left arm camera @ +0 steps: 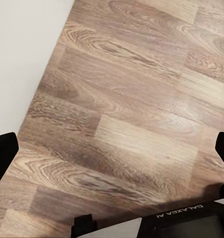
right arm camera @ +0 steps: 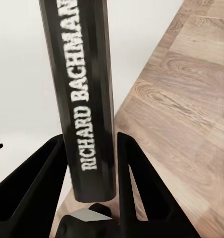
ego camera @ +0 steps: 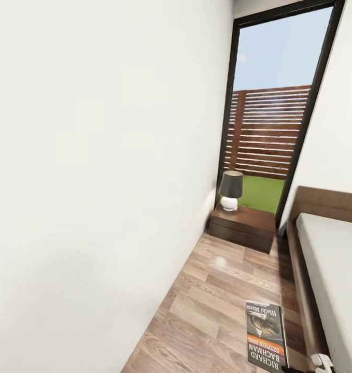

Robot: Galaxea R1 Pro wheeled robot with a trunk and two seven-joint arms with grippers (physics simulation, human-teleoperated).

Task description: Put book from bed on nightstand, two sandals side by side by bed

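One book [right arm camera: 87, 99] sits clamped spine-first in the right hand [right arm camera: 89, 163], carried low over the floor [ego camera: 217, 295] beside the bed [ego camera: 331, 259]; left hand [left arm camera: 112, 148] gapes empty; next move likely: roll forward, set it on the nightstand [ego camera: 245, 220] by the lamp [ego camera: 230, 190].

The book [ego camera: 266, 336] runs off the head view's bottom edge, so its lower end and the right gripper [right arm camera: 99, 148] holding it are mostly cut. The bed [ego camera: 328, 254] is chopped by the right edge. In the left wrist view, the left gripper's fingertips [left arm camera: 4, 148] barely poke in from the sides.
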